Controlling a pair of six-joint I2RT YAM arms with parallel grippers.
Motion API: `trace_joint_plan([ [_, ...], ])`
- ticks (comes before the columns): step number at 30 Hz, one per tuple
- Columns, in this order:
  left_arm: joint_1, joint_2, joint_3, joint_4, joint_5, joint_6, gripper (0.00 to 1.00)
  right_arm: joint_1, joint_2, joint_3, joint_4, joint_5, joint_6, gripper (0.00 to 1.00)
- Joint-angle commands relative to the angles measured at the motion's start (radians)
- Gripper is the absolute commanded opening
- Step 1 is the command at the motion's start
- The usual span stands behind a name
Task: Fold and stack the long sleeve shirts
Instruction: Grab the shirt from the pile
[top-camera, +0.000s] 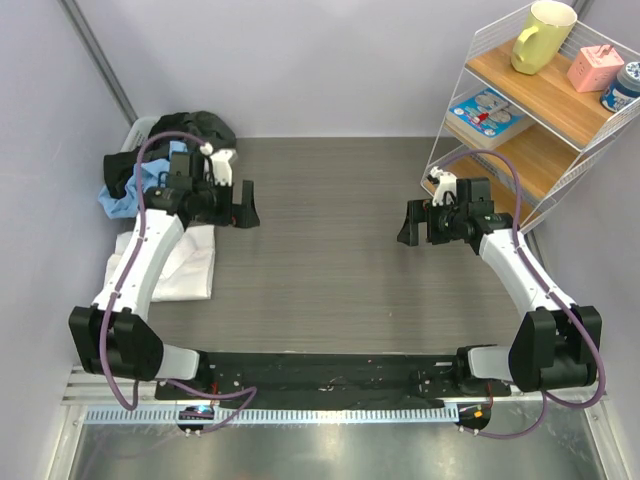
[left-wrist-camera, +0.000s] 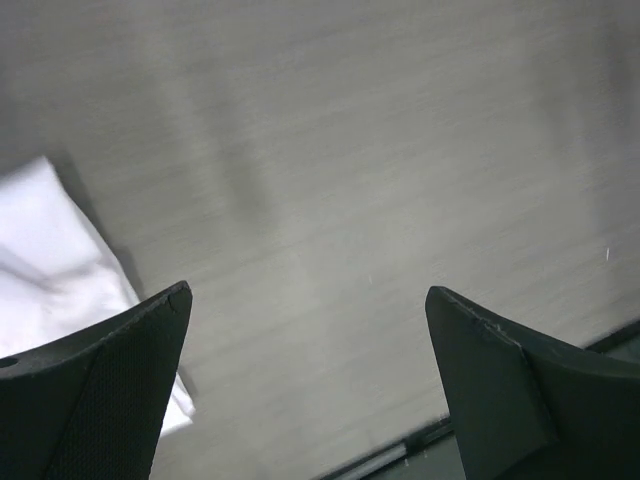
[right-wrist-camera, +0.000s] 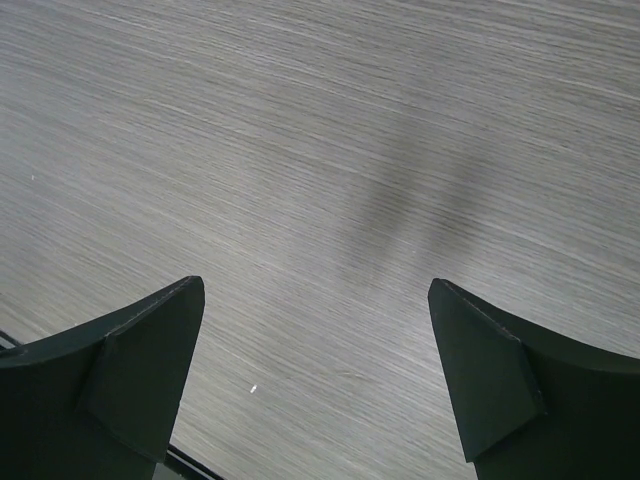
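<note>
Currently, the left jaws and the right jaws stand fully apart and hold nothing; each set hovers over bare tabletop (top-camera: 330, 250). Locate the white shirt (top-camera: 195, 265): it lies flat at the left edge, just nearward and outboard of the left jaws, partly under the left arm (top-camera: 140, 260). Its long axis cannot be judged. The blue shirt (top-camera: 118, 203) sits bunched beside dark clothes (top-camera: 205, 128) in the far-left corner. Assign the left arm; the right jaws are well apart from the 2 shirts.
</note>
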Motion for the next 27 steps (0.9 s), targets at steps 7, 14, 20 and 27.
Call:
trace_joint_plan([
  [7,0.028,0.184,0.448,0.047,-0.123,0.183,1.0,-0.006,0.013,0.043,0.007,-0.026,-0.019,1.0],
  [14,0.172,0.411,0.713,0.173,-0.144,0.197,1.0,-0.004,0.022,0.043,-0.002,-0.025,-0.026,1.0],
  [20,0.32,0.551,0.859,0.123,-0.093,0.128,1.0,-0.004,0.022,0.041,-0.007,-0.008,-0.033,1.0],
  [27,0.474,0.553,0.751,0.01,-0.043,0.12,1.0,-0.004,0.039,0.04,-0.007,-0.013,-0.036,1.0],
])
